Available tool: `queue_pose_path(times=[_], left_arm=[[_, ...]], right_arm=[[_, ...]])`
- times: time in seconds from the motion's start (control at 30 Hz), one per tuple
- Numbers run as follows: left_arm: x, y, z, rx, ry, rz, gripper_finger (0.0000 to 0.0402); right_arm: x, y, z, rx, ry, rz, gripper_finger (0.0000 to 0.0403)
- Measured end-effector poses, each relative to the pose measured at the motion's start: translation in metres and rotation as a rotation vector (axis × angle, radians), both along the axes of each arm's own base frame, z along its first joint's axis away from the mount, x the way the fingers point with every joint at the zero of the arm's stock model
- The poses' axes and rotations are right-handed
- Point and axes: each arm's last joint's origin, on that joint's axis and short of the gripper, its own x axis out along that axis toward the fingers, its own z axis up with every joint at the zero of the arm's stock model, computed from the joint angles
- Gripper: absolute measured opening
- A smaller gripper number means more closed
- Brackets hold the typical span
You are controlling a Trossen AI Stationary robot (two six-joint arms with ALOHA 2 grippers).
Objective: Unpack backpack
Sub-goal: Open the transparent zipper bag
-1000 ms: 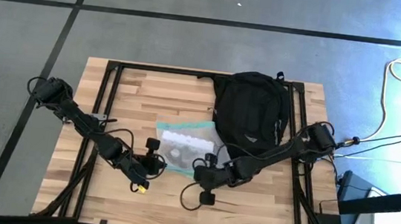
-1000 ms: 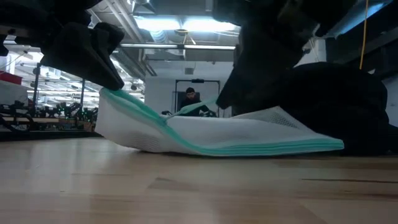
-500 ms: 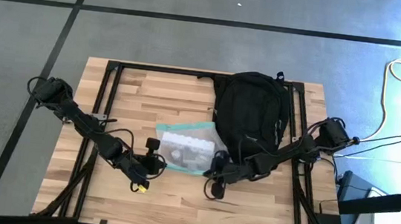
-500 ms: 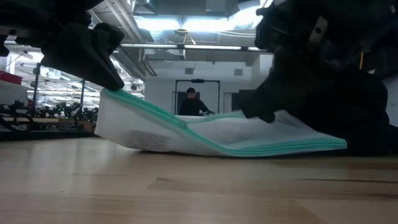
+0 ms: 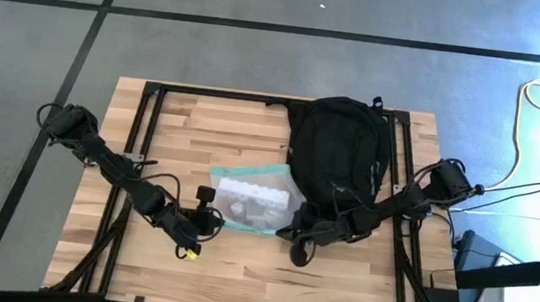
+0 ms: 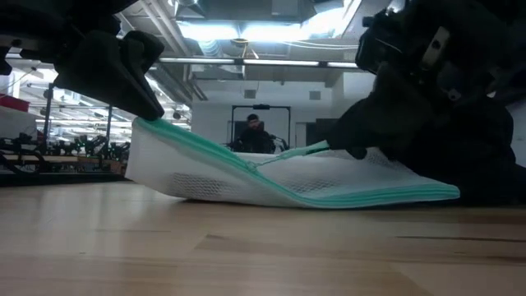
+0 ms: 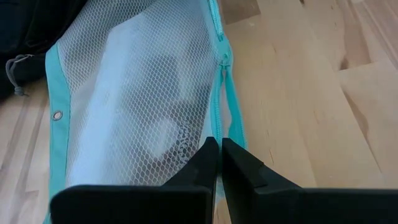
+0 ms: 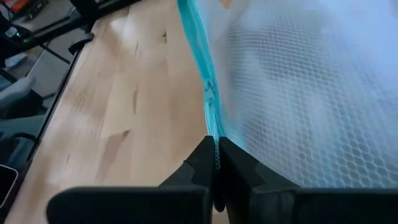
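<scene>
The black backpack [image 5: 336, 150] lies flat on the table's far right part. Next to it, toward the near side, lies the clear mesh pouch with teal edges [image 5: 249, 203], with pale items inside. My left gripper [image 5: 210, 220] is shut at the pouch's near left corner. My right gripper [image 5: 289, 232] is shut at the pouch's near edge, close to the backpack's near end. In the low view the pouch [image 6: 329, 177] is raised at its left end, and its right end rests on the wood. My left gripper pinches the pouch's teal zipper edge [image 7: 219, 127] at the near left corner, coming slanted down from the table's left. That corner [image 6: 146, 125] is held up off the table, while the pouch's right end lies on the wood. My right gripper pinches the teal zipper line [image 8: 212, 127] on the pouch's near edge, reaching in from the table's right along the zipper. A thin teal strip [image 6: 302, 151] rises from the pouch to the fingertips; whether it is the zipper pull cannot be told.
Bare wood [image 5: 238, 268] lies along the near side of the table and on its far left part [image 5: 202, 129]. Black frame rails [image 5: 144, 128] run along both sides. A person [image 6: 253, 136] stands far off in the room behind.
My right gripper has moved toward the table's right edge along the pouch's near edge, staying shut. The teal strip now rises from the pouch to its fingertips. The left gripper and the lifted corner have kept still.
</scene>
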Motion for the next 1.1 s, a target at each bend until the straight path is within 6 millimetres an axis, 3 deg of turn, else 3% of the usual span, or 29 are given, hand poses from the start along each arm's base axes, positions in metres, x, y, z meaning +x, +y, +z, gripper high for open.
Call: queue_pose_path(times=[0.3, 0.5, 0.8, 1.1], left_arm=[[0.000, 0.000, 0.000, 0.000, 0.000, 0.000, 0.0000], [0.000, 0.000, 0.000, 0.000, 0.001, 0.000, 0.0000], [0.000, 0.000, 0.000, 0.002, 0.003, 0.000, 0.0000], [0.000, 0.000, 0.000, 0.002, 0.004, 0.000, 0.0000]], right_arm=[[-0.020, -0.007, -0.013, 0.054, -0.028, -0.035, 0.0000], [-0.031, 0.003, -0.016, 0.061, -0.016, -0.040, 0.0000], [-0.051, 0.028, 0.007, 0.043, -0.088, -0.021, 0.0000], [-0.077, 0.033, 0.022, -0.002, -0.064, -0.141, 0.0000]])
